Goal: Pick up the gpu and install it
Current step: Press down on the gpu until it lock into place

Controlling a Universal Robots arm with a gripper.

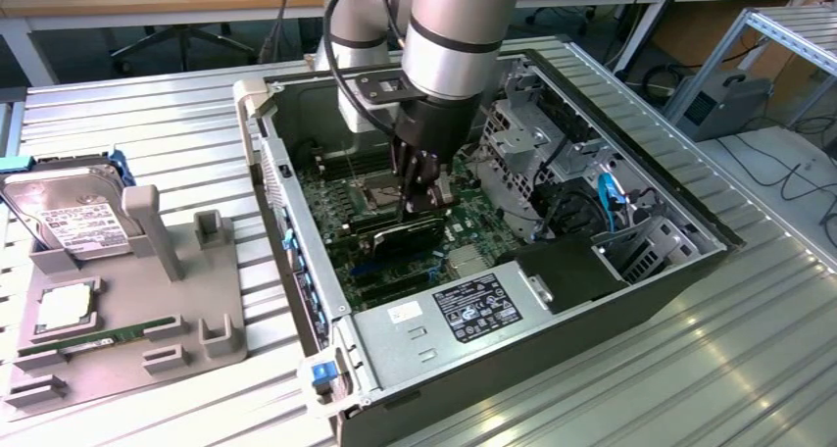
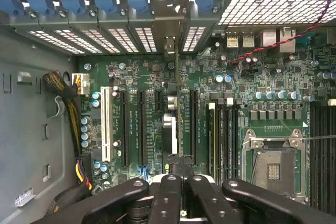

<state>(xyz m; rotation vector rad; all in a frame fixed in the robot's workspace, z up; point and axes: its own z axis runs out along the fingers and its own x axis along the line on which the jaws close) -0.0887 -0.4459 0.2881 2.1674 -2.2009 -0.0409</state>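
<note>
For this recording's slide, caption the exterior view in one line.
Gripper shut on the gpu, holding it over the motherboard inside the open computer case.

The arm (image 1: 452, 16) is being cut off by the exterior view's top edge. Much of the gpu (image 1: 399, 236) is being seen below the gripper (image 1: 421, 200) inside the computer case (image 1: 550, 349). In the wrist view the gpu (image 2: 177, 103) is being seen edge-on only, its near end covered by the fingers (image 2: 167, 195). The label text on the hard drive (image 1: 73, 217) is being left too small to read.
</note>
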